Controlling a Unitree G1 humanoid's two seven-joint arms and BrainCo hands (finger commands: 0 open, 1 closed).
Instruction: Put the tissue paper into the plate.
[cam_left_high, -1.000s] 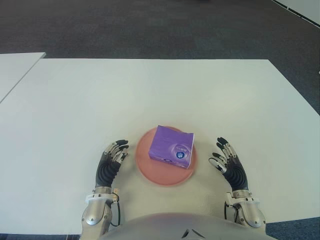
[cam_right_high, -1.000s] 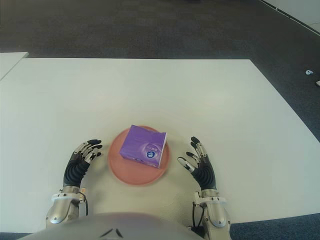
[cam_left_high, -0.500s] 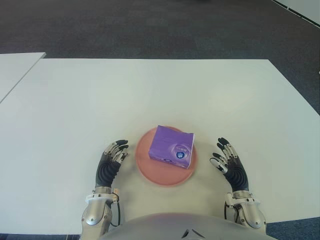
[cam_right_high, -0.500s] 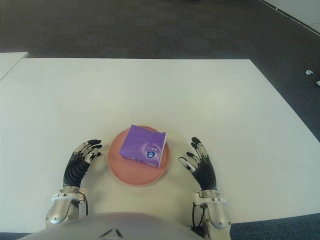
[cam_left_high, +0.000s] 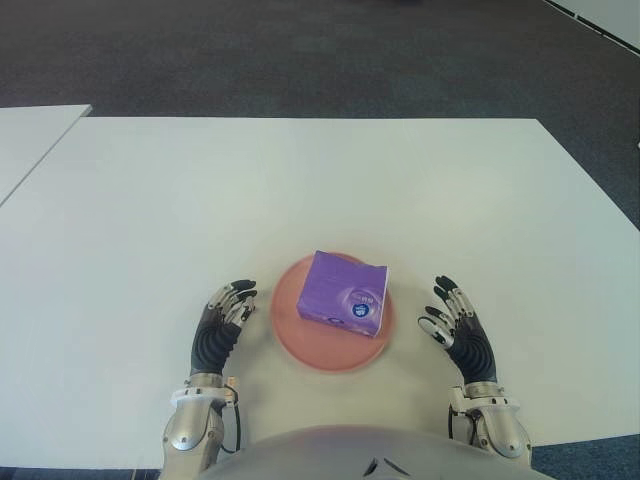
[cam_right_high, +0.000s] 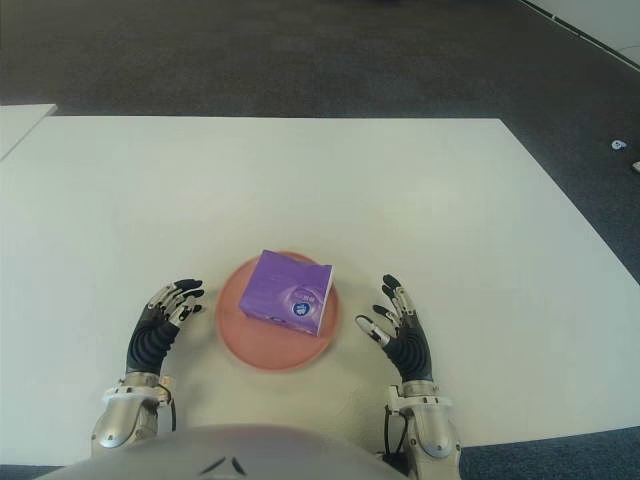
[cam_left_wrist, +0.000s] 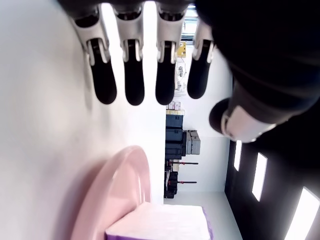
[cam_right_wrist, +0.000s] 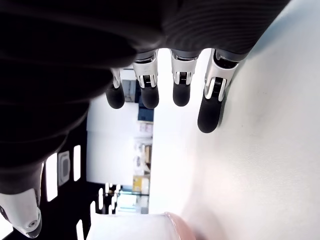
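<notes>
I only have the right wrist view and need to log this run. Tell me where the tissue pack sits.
Observer: The purple tissue pack sits on the pink plate, toward the plate's far right part.
Operator: Report my right hand's position relative to the plate.
Observer: The right hand shows to the right of the plate, fingers spread, with bare white table between them.
Operator: Now check the left hand.
Observer: The left hand shows just left of the plate, fingers relaxed, holding nothing; its wrist view shows the plate rim close by the fingertips.
</notes>
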